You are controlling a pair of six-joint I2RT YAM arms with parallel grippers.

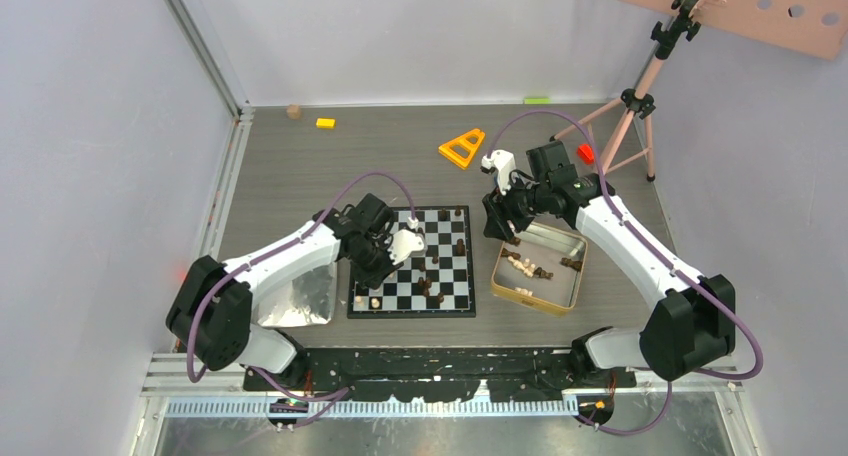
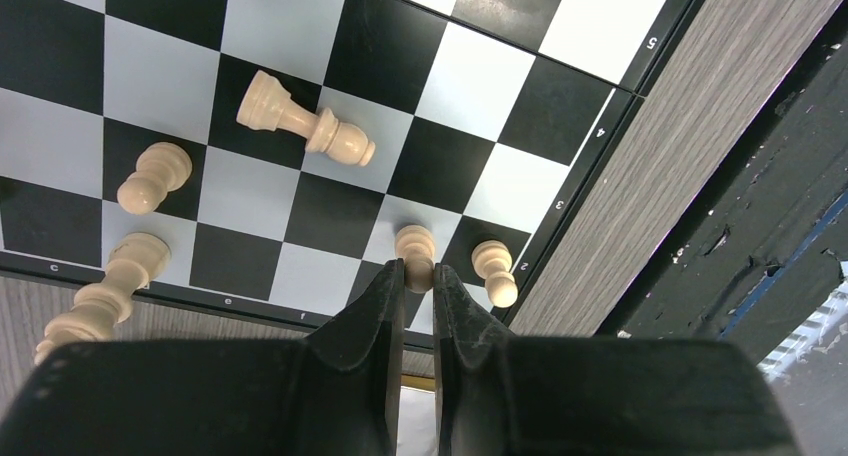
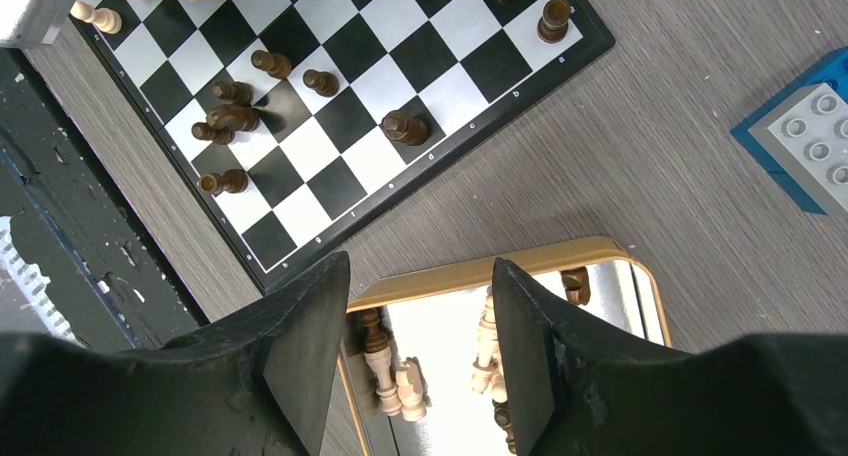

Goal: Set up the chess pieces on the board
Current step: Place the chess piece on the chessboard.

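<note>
The black-and-white board [image 1: 445, 301] lies mid-table, also in the left wrist view [image 2: 300, 36] and the right wrist view [image 3: 400, 61]. My left gripper [image 2: 419, 273] is shut on a light tan pawn [image 2: 416, 248] standing on a near-edge square. Another tan pawn [image 2: 493, 268] stands beside it; a tan piece [image 2: 303, 126] lies toppled, two more [image 2: 150, 176] nearby. Dark brown pieces [image 3: 232, 116] stand on the board's right half. My right gripper [image 3: 420, 276] is open and empty above the gold-rimmed tin [image 3: 480, 268], which holds loose tan and brown pieces [image 3: 395, 381].
A shiny silver tray [image 1: 300, 301] sits left of the board under the left arm. A blue brick [image 3: 805, 126] lies right of the board. An orange triangle [image 1: 462, 148], yellow block [image 1: 325, 123] and a tripod [image 1: 630, 116] stand at the back.
</note>
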